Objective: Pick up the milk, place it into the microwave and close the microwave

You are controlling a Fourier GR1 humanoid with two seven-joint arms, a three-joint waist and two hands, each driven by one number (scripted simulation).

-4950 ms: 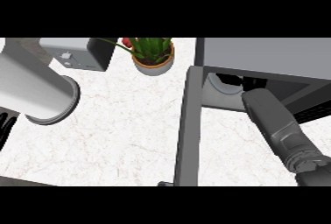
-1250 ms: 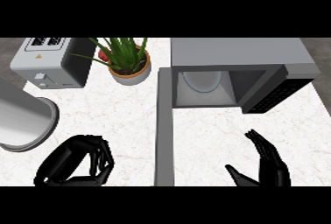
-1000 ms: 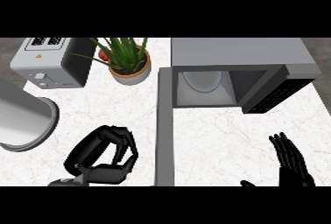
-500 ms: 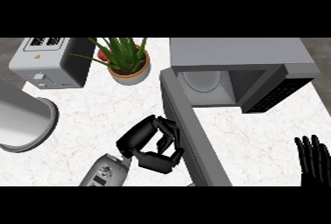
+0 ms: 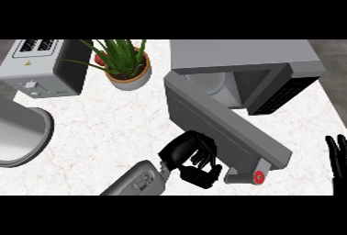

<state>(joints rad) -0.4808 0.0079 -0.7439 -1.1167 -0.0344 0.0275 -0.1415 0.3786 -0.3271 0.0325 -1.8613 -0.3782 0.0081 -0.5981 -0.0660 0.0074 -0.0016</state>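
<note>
Your left hand [image 5: 191, 158], clenched and empty, has swung the microwave door [image 5: 220, 128] partway shut since a moment ago; your right hand [image 5: 336, 158] rests released, lower right.

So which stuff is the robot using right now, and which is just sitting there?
Part of the job:
microwave
door
left hand

Just sitting there:
toaster
plant
grey pot
right hand, resting at the edge
</note>
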